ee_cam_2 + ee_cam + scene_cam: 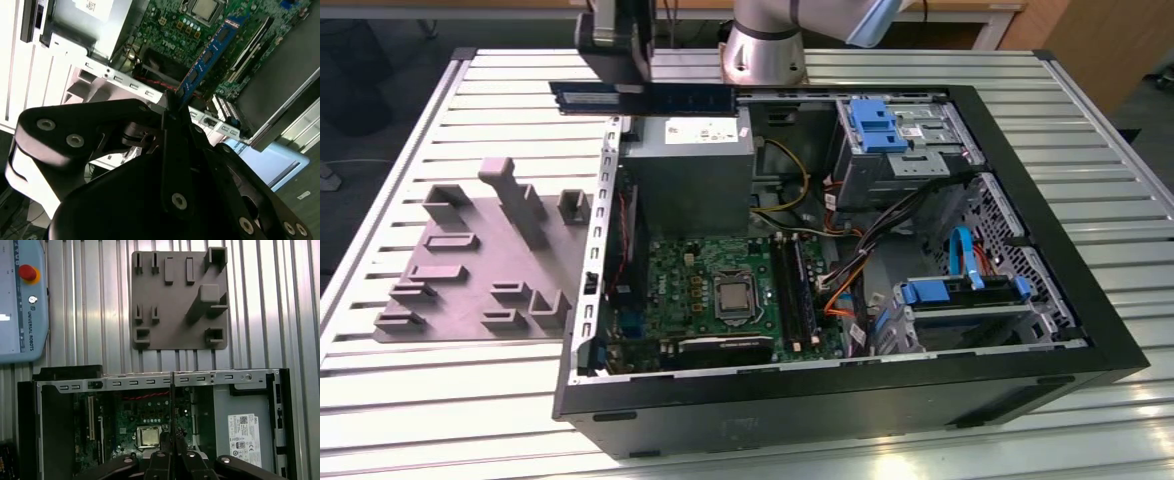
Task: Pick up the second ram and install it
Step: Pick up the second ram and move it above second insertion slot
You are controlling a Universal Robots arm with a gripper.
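Note:
My gripper (630,88) is shut on the second ram (670,96), a long dark stick held level in the air. In the exterior view it hangs over the far rim of the open computer case (854,400), just behind the grey power supply (687,170). In the second wrist view the ram (207,57) runs out from the fingertips (172,107) as a blue strip with dark chips. In the first wrist view the ram (171,400) appears edge-on as a thin line over the green motherboard (145,415). The long black slots (794,290) lie beside the processor (734,297).
A grey fixture plate (480,250) with raised blocks lies on the slatted table at the exterior view's left. Blue drive brackets (881,125) and loose cables (881,235) fill the case's right half. A teach pendant (22,300) rests on the table.

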